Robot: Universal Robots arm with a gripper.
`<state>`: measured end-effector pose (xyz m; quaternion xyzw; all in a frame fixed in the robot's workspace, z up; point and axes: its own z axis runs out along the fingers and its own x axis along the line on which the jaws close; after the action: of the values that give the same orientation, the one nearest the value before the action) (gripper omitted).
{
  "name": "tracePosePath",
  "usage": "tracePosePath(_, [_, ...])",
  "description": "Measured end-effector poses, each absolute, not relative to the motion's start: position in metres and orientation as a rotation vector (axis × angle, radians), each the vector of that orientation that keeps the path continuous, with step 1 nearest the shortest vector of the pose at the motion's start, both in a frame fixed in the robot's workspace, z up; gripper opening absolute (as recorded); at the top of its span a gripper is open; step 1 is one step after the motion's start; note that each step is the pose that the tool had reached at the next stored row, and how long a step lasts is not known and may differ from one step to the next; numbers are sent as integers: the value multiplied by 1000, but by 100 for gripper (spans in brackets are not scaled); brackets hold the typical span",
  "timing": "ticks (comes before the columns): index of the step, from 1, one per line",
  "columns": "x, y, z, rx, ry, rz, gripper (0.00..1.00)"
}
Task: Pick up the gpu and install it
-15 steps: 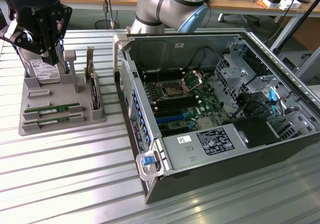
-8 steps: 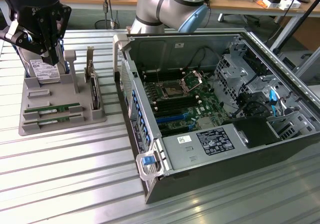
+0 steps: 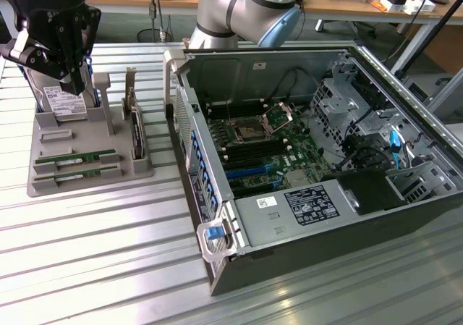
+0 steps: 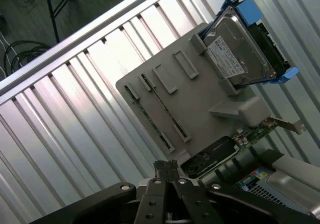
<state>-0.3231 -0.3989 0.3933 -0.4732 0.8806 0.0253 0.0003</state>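
Long, narrow green gpu (image 3: 83, 155) (edge-on) sits slotted in grey holder (image 3: 72, 186).

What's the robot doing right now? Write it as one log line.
gripper: shut, holding nothing | place: above gray tray | gpu: in tray slot | computer case: open

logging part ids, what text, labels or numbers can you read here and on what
Nothing reads clearly enough to quote.
Hard drive label: print too small to read.
Dark label on the computer case's inner cover: too small.
White sticker beside it: too small.
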Motion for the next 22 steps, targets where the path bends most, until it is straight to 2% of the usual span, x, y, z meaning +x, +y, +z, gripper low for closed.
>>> tracePosePath(22, [-323,-399,393,-1662,2668,80,11])
